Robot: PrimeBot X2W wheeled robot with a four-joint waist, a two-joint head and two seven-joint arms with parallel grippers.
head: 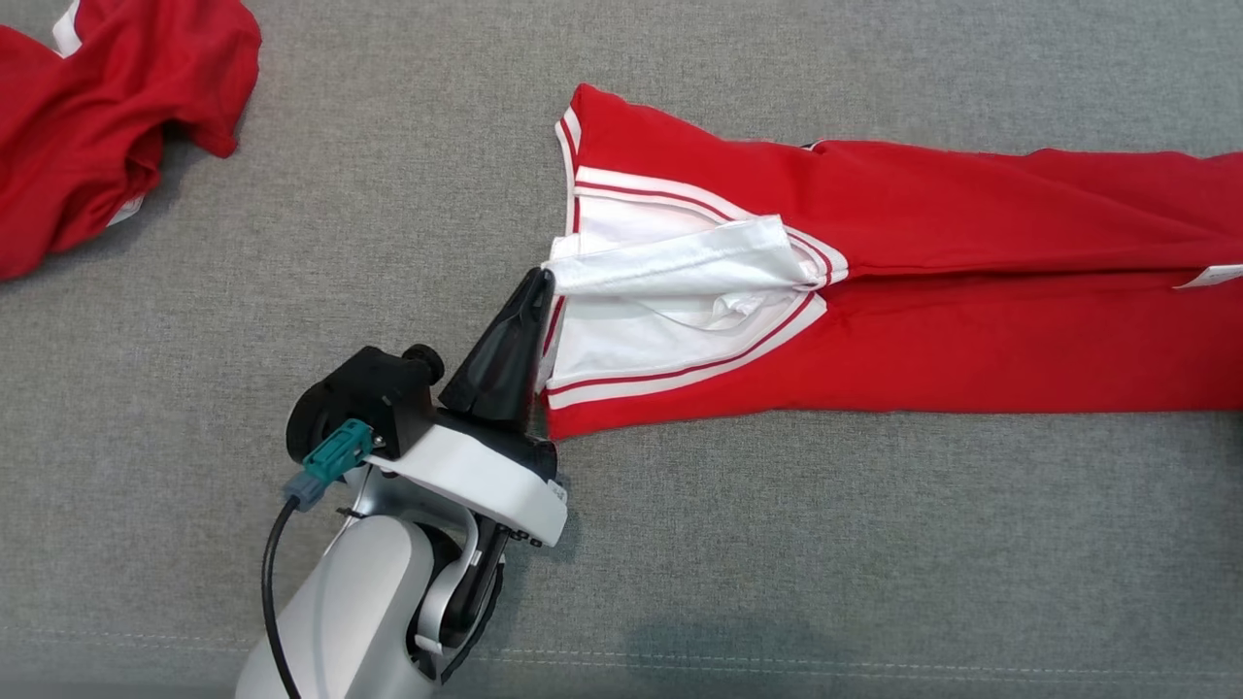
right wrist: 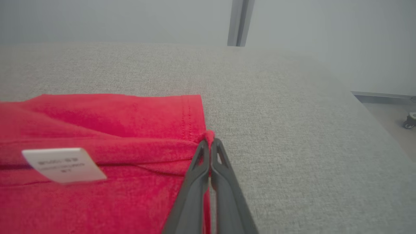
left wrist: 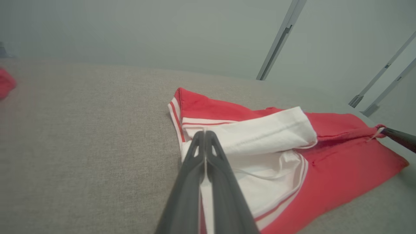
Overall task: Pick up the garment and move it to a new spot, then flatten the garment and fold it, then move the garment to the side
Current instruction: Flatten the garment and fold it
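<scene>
Across the grey fabric surface (head: 777,544) the red garment (head: 971,223) lies stretched out lengthwise, running off the head view's right edge; its near end, trimmed in white bands with thin red stripes, faces the left hand (head: 539,283); a white flap (head: 680,257) is turned back over the red cloth there. The left hand is clenched on the edge of that white flap, fingers pressed together with cloth between them; in the right wrist view the right hand (right wrist: 210,142) is likewise pinched tight on a corner of the garment's red hem at the opposite end, the cloth bunched at its tips; a white label (right wrist: 63,164) lies on the red cloth beside it, its print too blurred to read. Well apart, at the head view's upper left, a second red garment (head: 87,126) lies crumpled.
</scene>
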